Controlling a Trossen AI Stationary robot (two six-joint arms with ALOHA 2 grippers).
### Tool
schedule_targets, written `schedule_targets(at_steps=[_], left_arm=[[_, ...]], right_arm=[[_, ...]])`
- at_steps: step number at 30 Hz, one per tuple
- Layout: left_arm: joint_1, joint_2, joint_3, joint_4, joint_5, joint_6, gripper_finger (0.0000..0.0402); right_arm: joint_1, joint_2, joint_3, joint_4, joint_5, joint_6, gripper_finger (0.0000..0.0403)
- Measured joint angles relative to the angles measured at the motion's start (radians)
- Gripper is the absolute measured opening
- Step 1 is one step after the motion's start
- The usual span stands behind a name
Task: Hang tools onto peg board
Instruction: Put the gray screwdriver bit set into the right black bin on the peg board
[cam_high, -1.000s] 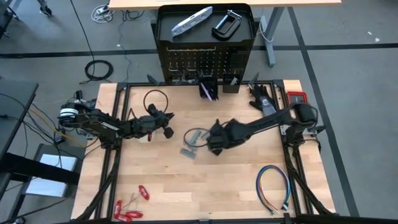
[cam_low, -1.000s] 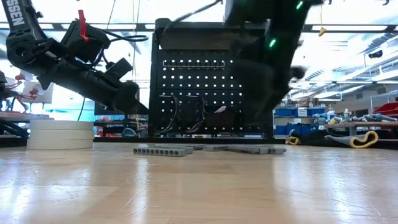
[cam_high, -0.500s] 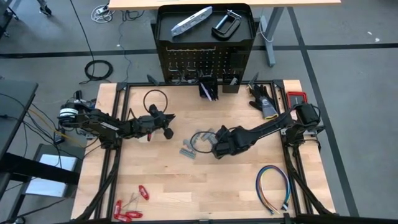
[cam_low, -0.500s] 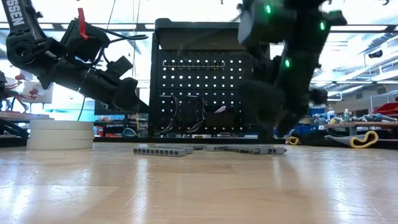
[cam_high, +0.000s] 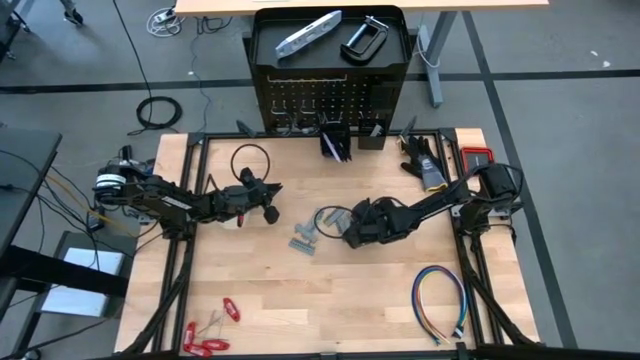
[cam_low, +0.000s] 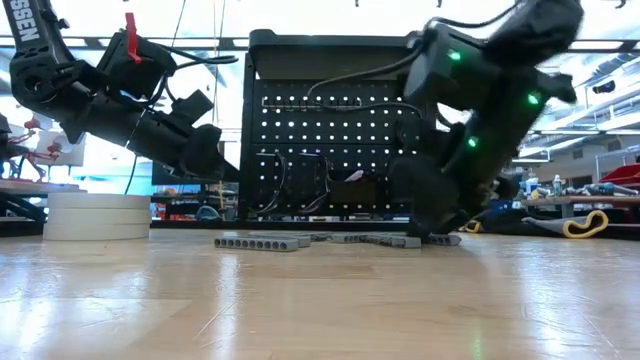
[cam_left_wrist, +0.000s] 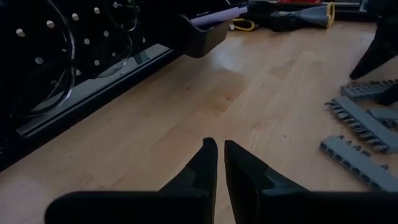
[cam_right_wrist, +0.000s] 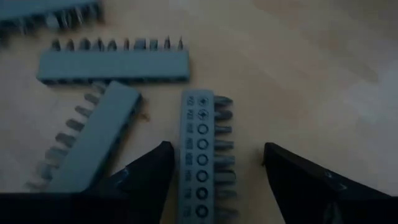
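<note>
**Q:** Where does the piece you're after lie from your gripper?

**A:** Straight ahead of my right gripper (cam_right_wrist: 214, 168), between its fingers. They are spread wide, holding nothing, and a grey bit holder (cam_right_wrist: 204, 146) lies flat on the surface (cam_high: 330, 290) in the gap. Its long axis runs away from me along my line of reach, so I judge the fingers would close across its narrow width. Two more holders lie just beside it: one slanted (cam_right_wrist: 96, 134), off one finger, and one crosswise (cam_right_wrist: 113, 65) beyond the tip of mine.

**Q:** Which arm is nearer that pile?

**A:** The right, plainly. From above, the right gripper (cam_high: 358, 222) sits low at the edge of the grey pieces (cam_high: 305, 243). My left gripper (cam_high: 268, 200) waits well apart on the pile's other side, fingers nearly closed with a narrow gap between them.

**Q:** And where must the holder go?

**A:** To the peg board (cam_high: 325, 100), which stands upright well beyond the gripper at the surface's far edge.

**Q:** What do its containers hold?

**A:** The tray on top carries a silver bar tool (cam_high: 308, 32) and a black C-clamp (cam_high: 362, 38). One small bin (cam_high: 335, 145) at the board's foot holds dark pens. The other bin (cam_high: 371, 139) beside it I can't see into. Something dark already hangs on the hooks, though I can't tell what.

**Q:** The risk?

**A:** I'd guess nudging the slanted neighbour as I close.
</note>
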Motion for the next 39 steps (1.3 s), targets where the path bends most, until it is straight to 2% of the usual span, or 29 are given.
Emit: schedule_targets(at_steps=[6,11,18,27,39], left_arm=[[0.000,0.000,0.000,-0.001,0.018,-0.026,0.0035],[0.000,0.000,0.000,-0.001,0.037,-0.028,0.0035],[0.001,0.000,0.000,0.004,0.021,-0.024,0.0035],[0.002,0.000,0.000,0.027,0.013,-0.022,0.0035],[0.002,0.000,0.000,0.027,0.013,-0.022,0.0035]], right_arm=[[0.012,0.000,-0.226,0.459,0.114,-0.064,0.0254],[0.015,0.005,-0.360,0.750,0.149,-0.232,0.0254],[-0.001,0.011,-0.390,0.794,0.137,-0.245,0.0244],[0.010,0.089,-0.390,0.893,0.194,-0.256,0.0215],[-0.002,0.062,-0.383,0.889,0.195,-0.286,0.0133]])
